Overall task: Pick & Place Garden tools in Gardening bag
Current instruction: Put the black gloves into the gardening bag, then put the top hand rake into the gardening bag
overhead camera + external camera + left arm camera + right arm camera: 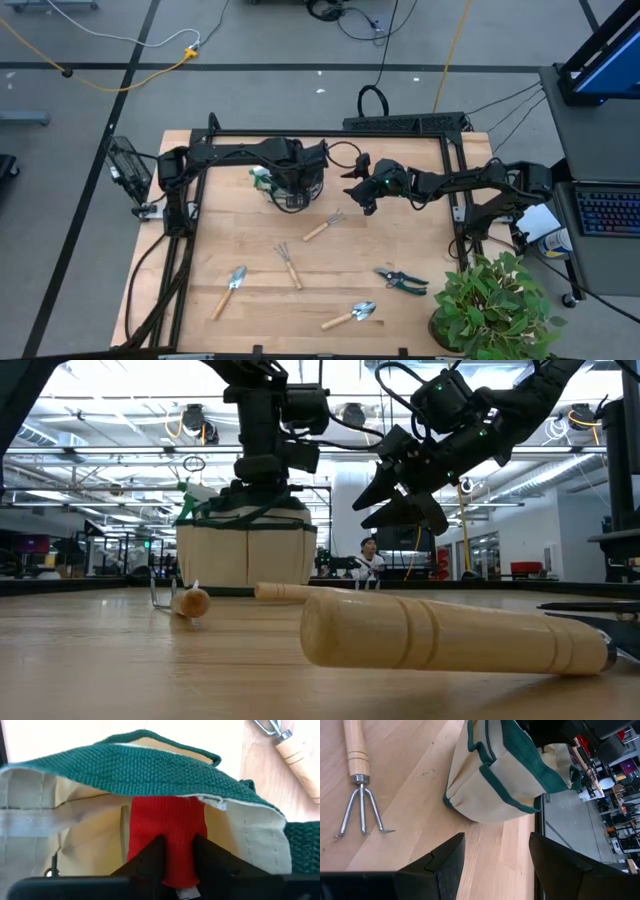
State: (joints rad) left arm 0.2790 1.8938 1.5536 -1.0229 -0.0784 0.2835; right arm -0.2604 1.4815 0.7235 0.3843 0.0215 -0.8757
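The gardening bag stands at about 11 o'clock from the table centre, near the far edge, with the left gripper directly above its mouth and reaching inside. The red item hangs between that gripper's fingers, below the green trim and inside the tan walls. Risk one, as a judgement: the fingers stand only narrowly parted and both sit against the red fabric, so it may cling to a pad and be lifted back out when the arm rises; the soft material and the tight gap would be the cause. Risk two: the loop handle crosses close over the opening, and a rising wrist could snag it and tip the light bag. Risk three: the right gripper hovers just beside the bag at about 3 o'clock from it, fingers half open and empty; two arms this close could collide on the next move. Outward from the bag, the hand rake lies at 5 o'clock from it, a second fork and two trowels nearer the front edge, the pruning shears at 4 o'clock, all still to be bagged; the potted plant occupies the front right corner
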